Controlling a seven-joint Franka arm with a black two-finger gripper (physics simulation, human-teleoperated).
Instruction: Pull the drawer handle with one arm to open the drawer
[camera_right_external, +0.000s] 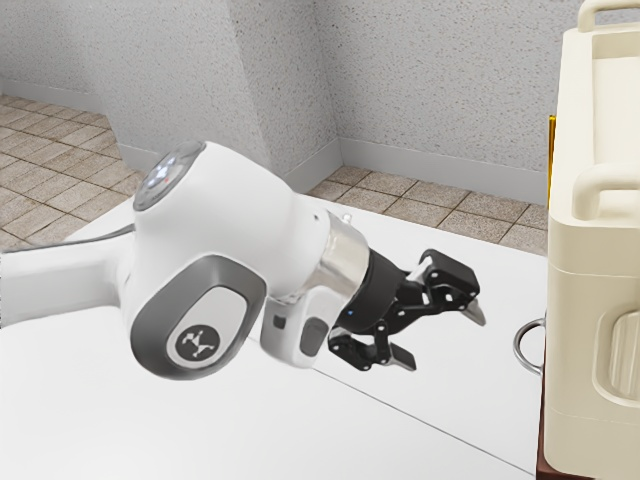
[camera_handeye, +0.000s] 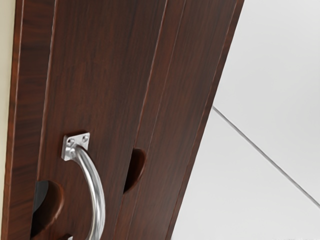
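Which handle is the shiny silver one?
The curved handle on the dark brown wooden front. The two chunky handles on top of the big box are cream, just like the box itself.

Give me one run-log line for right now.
Gripper: open, short of handle | Handle: metal, curved, ungripped | Drawer front: dark wood | Next: likely approach handle

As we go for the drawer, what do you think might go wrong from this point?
First, the open gripper is short of the handle, so a misaligned approach might push a finger into the wooden front. Second, the handle is curved, smooth-looking metal, so a light grip may slip. Third, the cream case above the wood might shift if the pull jerks.
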